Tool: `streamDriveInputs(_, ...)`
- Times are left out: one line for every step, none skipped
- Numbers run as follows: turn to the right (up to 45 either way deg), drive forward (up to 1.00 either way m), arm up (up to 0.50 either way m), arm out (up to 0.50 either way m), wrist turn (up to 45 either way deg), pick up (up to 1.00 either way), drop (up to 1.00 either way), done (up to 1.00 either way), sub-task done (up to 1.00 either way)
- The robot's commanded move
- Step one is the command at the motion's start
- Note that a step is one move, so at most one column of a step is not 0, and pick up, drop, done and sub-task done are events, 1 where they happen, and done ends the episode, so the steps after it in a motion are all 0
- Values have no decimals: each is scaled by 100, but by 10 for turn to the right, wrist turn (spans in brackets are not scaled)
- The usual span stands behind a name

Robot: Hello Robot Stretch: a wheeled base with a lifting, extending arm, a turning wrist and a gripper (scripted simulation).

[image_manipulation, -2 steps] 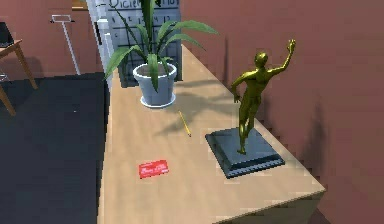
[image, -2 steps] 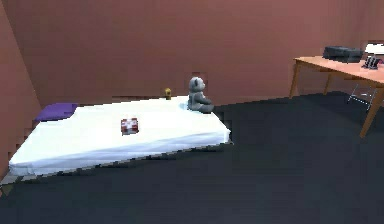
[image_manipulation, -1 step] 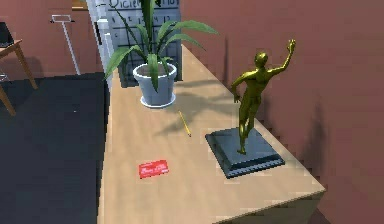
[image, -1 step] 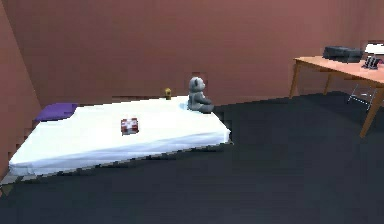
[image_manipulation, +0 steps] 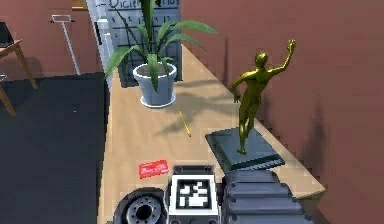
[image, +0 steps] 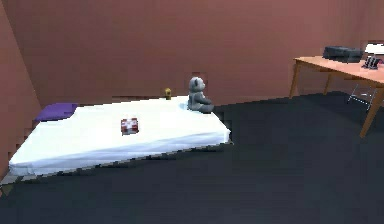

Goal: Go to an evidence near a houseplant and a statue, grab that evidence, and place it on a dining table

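Bed (image: 110, 140), low and pale-sheeted, in the forward view, with grey plush bear (image: 199, 95) and small red-and-white box (image: 130, 125) on it. In the arm side view, flat red card (image_manipulation: 153, 167) on light wooden counter (image_manipulation: 125, 130), near grey-potted green houseplant (image_manipulation: 157, 60) and golden statue (image_manipulation: 252, 90); dark hand (image_manipulation: 140, 208) at bottom edge, grasp impossible to tell.

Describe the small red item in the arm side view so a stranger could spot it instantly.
Start at the long wooden table along the wall, holding a potted plant and a gold statue. Near its edge lies a flat red card, unlike the thin yellow pencil nearby.
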Motion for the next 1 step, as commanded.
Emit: streamDriveInputs(0, 0, 0, 14, 0, 0, 0, 0, 0)
